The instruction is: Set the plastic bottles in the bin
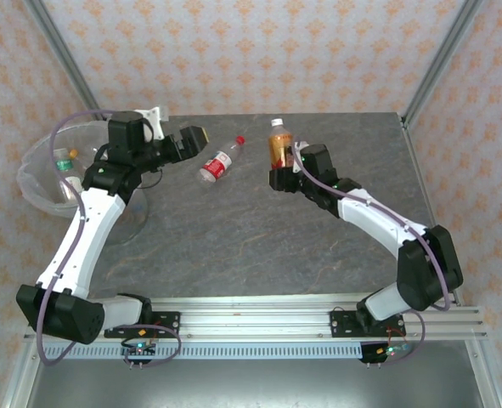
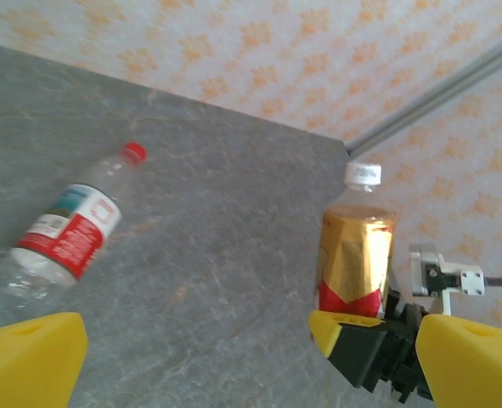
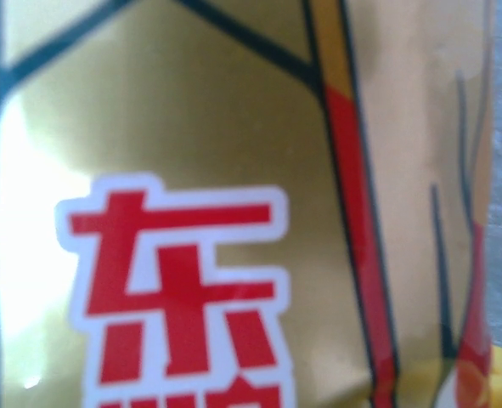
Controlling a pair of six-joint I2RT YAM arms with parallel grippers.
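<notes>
Gold-labelled bottle (image 1: 278, 146) stands clenched low in my right gripper (image 1: 281, 179) — upright for carrying to the bin (image 1: 31, 189) behind my released left gripper (image 1: 193, 136).

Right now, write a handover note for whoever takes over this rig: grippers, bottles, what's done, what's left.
Grippers: the left gripper is open and empty, near the bin. The right gripper is shut on the gold-label bottle, which is upright.
Things: the red-label bottle lies on the table in front of the left gripper.
Done: at least two bottles are in the bin.
Left: bin the gold-label bottle, then the red-label bottle.
</notes>
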